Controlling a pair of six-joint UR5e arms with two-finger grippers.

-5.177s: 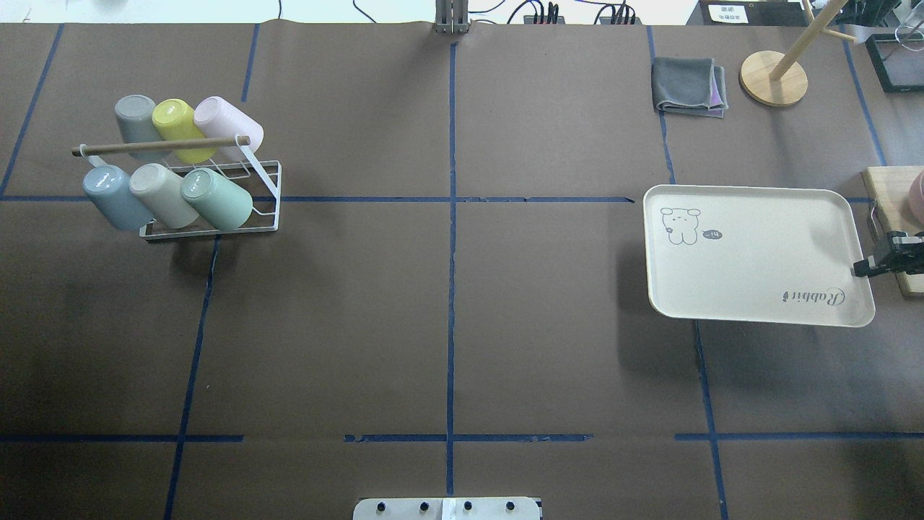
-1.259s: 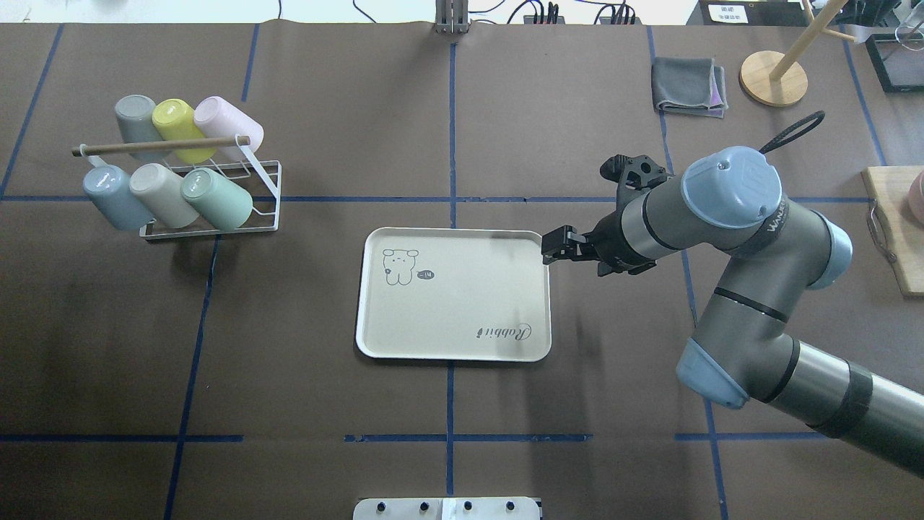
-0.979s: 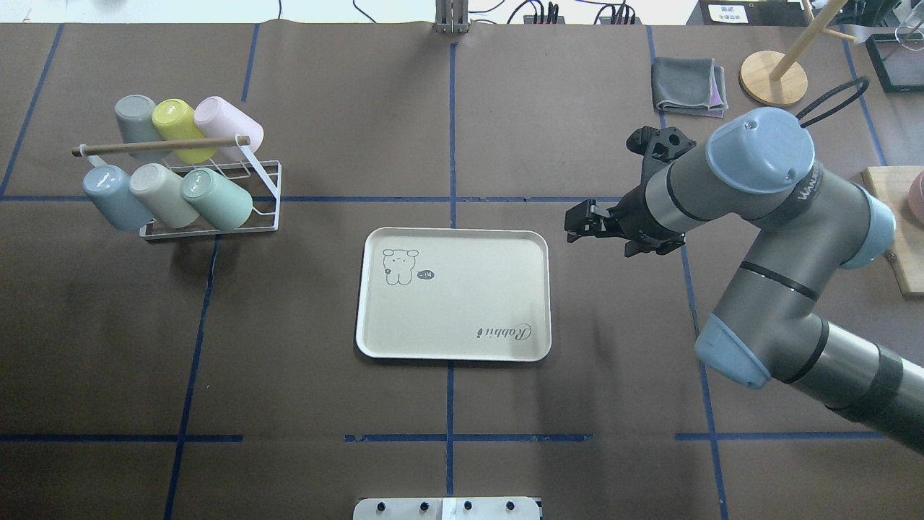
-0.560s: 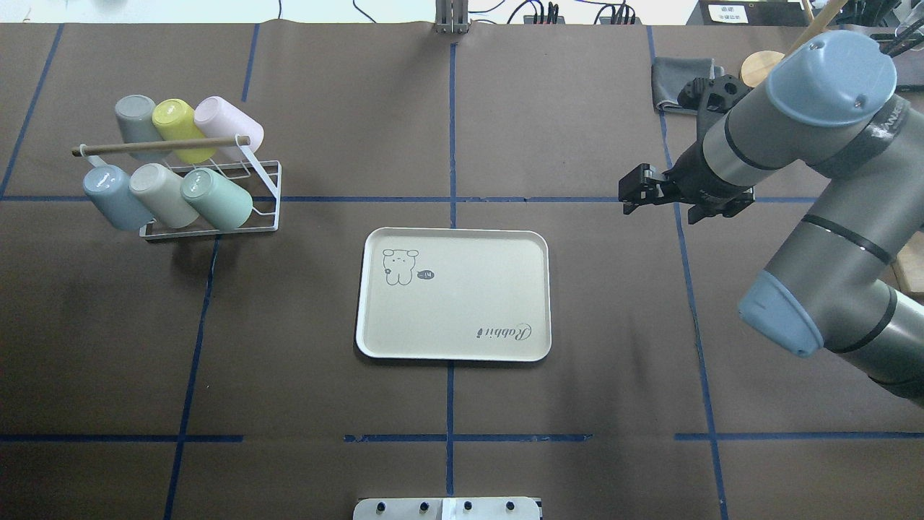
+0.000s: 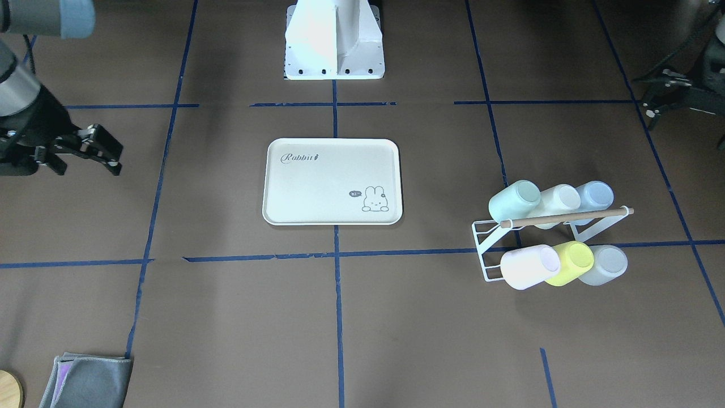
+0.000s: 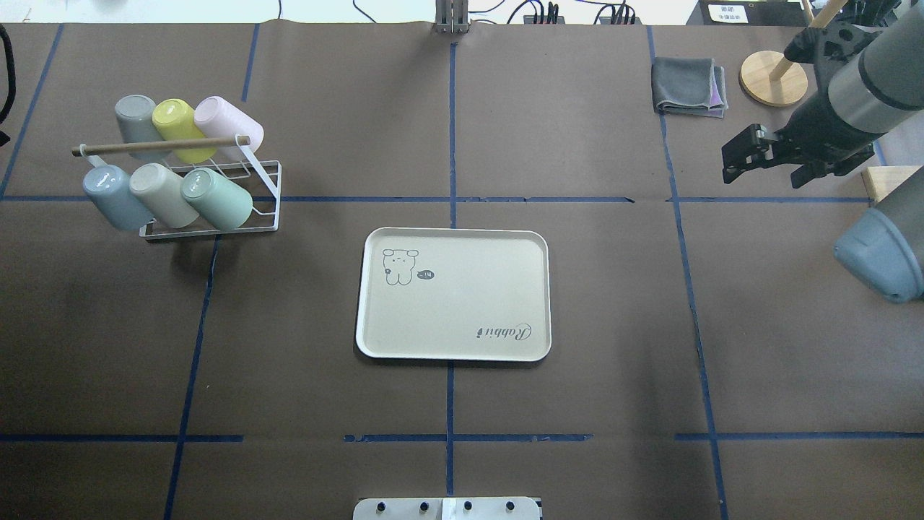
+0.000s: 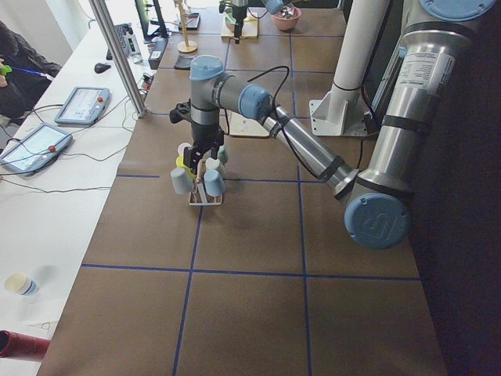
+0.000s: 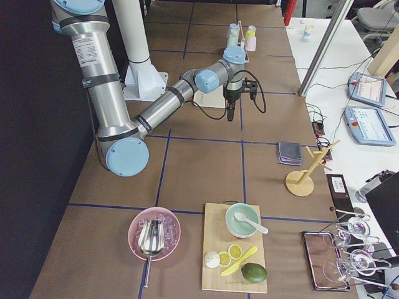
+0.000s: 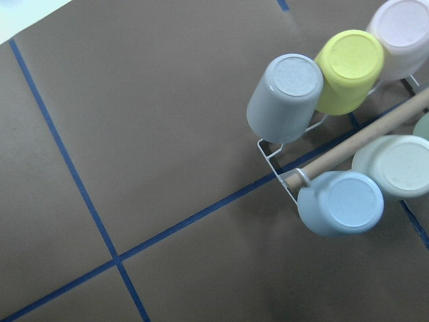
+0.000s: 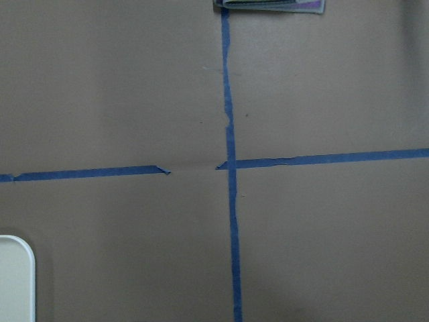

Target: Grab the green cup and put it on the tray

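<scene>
- Moved since a moment ago: the right pincer [image 6: 730, 157] has pulled back from the tray's far right corner and now hangs over bare worktop [image 6: 577, 404] near the right edge. Its jaws are wide open and hold nothing.
- The tray [image 6: 462, 318] has stayed where it was, flat at the middle of the worktop and well apart from that pincer. It is cream-white, with a bunny drawing and the word "Rabbit", and nothing lies on it.
- The left pincer [image 7: 205, 157] hangs to the left of the cup rack [image 6: 268, 182]. It is wide open.
- The green cup [image 6: 220, 198] is still on the white wire rack at the worktop's left, tilted, in the row nearer the robot. It sits at the end of that row closest to the tray.
- Beside it in that row are a cream cup [image 6: 160, 193] and a pale blue cup [image 6: 112, 195].
- The farther row holds a grey cup [image 6: 136, 119], a yellow-green cup [image 6: 177, 123] and a pink cup [image 6: 224, 123]. A wooden rod [image 6: 159, 146] runs across the top of the rack.
- A folded grey cloth [image 6: 688, 87] lies at the far right of the worktop.
</scene>
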